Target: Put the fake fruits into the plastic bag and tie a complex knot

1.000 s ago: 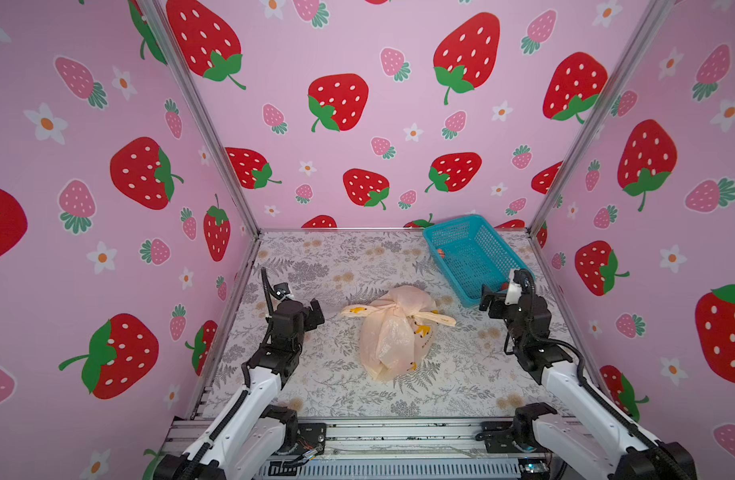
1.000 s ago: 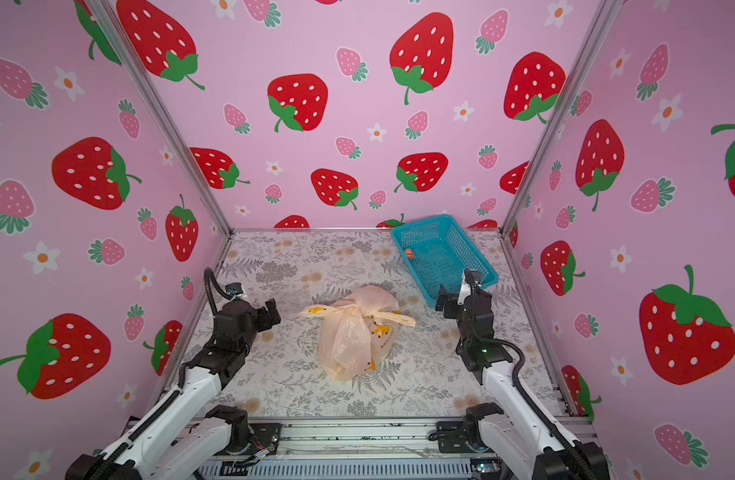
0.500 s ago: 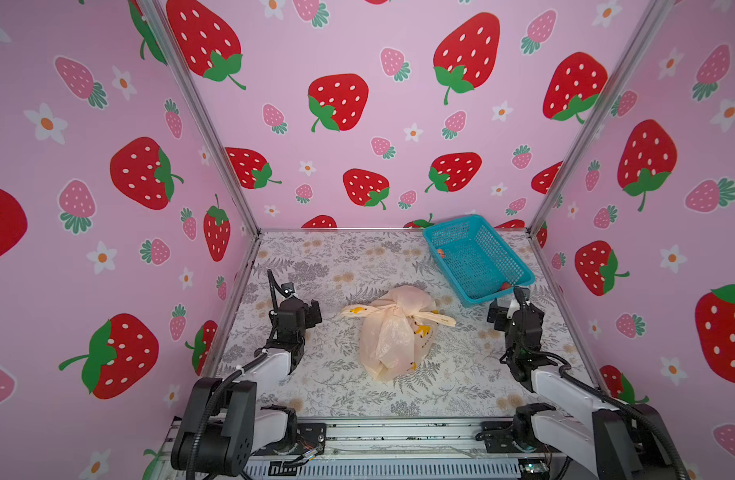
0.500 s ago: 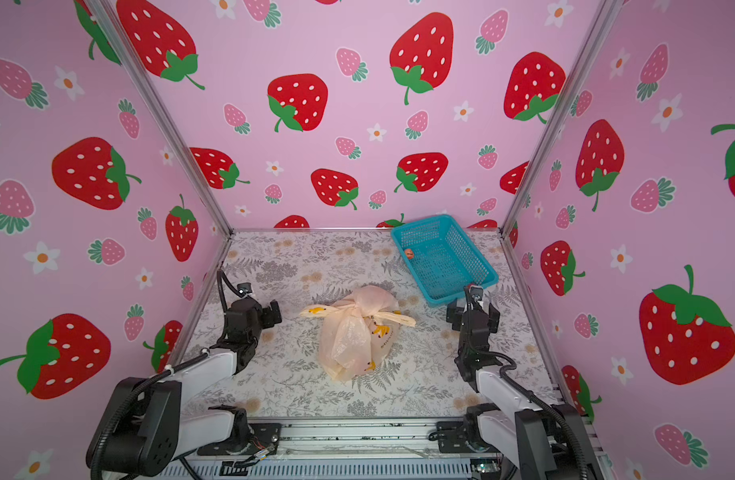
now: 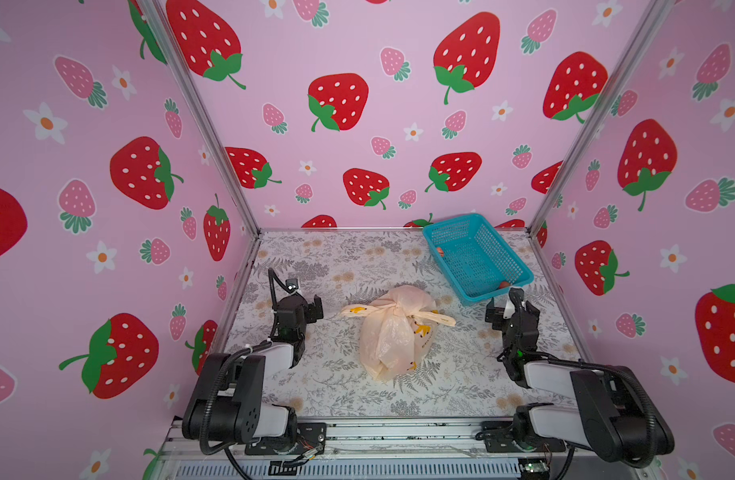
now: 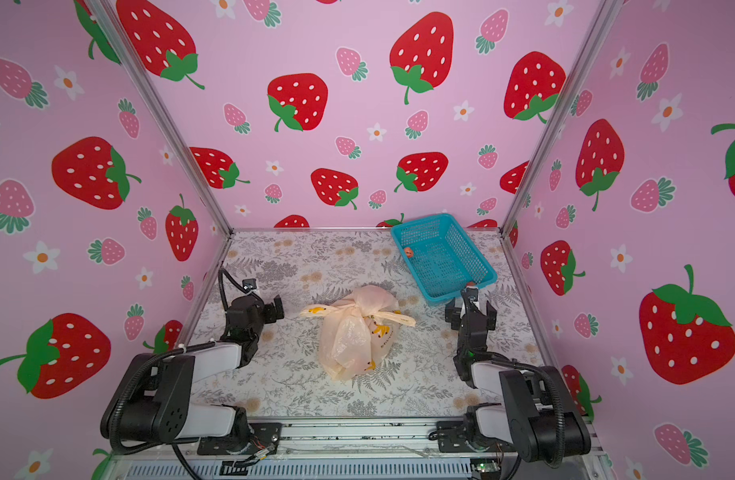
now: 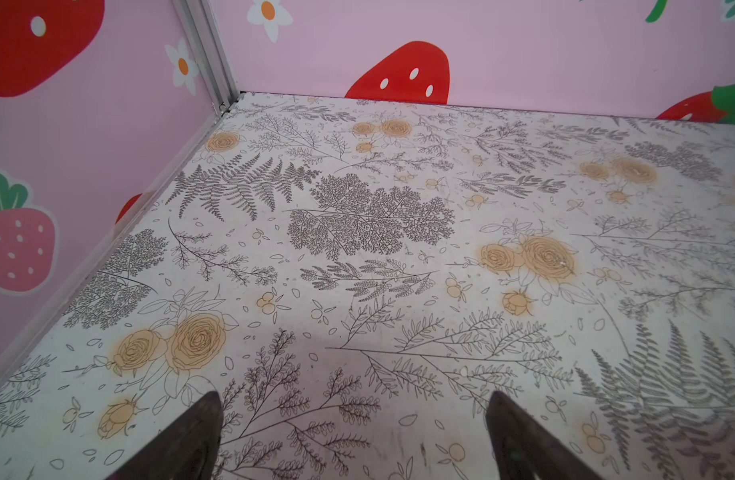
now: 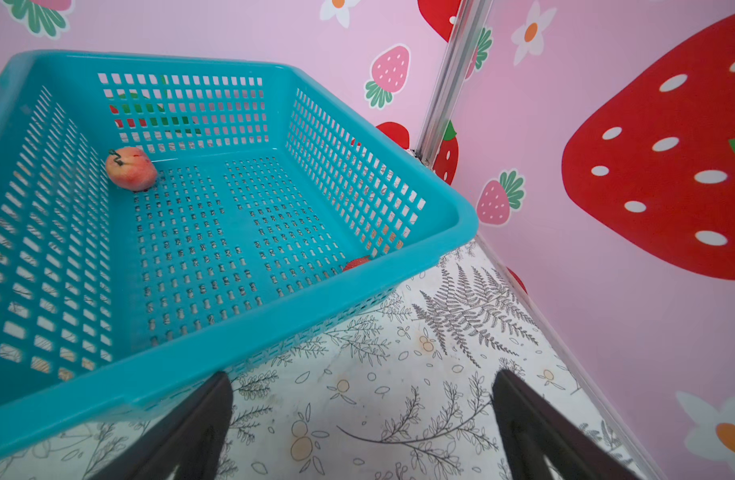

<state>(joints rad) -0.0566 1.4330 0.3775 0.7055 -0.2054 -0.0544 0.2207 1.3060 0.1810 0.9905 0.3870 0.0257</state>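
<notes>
**Two-arm cell from above and from both wrists, tying stage apparently over**

Plastic bag (image 5: 392, 332) (image 6: 353, 332) on its side near the middle of the tabletop (image 5: 340, 257). Neck gathered into a knot (image 5: 392, 309), handle ends (image 5: 438, 319) splayed flat to either side. Same place and same shape as a second ago. Contents too blurred by the crinkled film to make out.

Chief change over the last second: both arms lowered from a raised pose, claws staying at nearly the same spots, well apart from the bag on either side.

Left claw (image 5: 311, 309) (image 6: 274, 309) (image 7: 353, 399) wide and empty, with nothing but bare floral tabletop between its fingers in the left wrist view.

Right claw (image 5: 511, 306) (image 6: 470, 308) (image 8: 363, 378) likewise wide and empty, just beside the near end of the basket (image 5: 444, 266) (image 8: 274, 313). Contact with the rim not possible to tell.

Left behind in the basket:
- a pale fruit (image 5: 440, 251) (image 6: 408, 251) (image 8: 130, 168) against a side wall toward the far end
- a red fruit (image 5: 503, 284) (image 6: 470, 284) (image 8: 356, 262) tucked into the near corner, half hidden by the rim

Reading for the task: knot apparently finished and released, arms apparently parked. Filling judged incomplete, with two fruits outside a closed bag. Any further loading likely to call for undoing the knot first
</notes>
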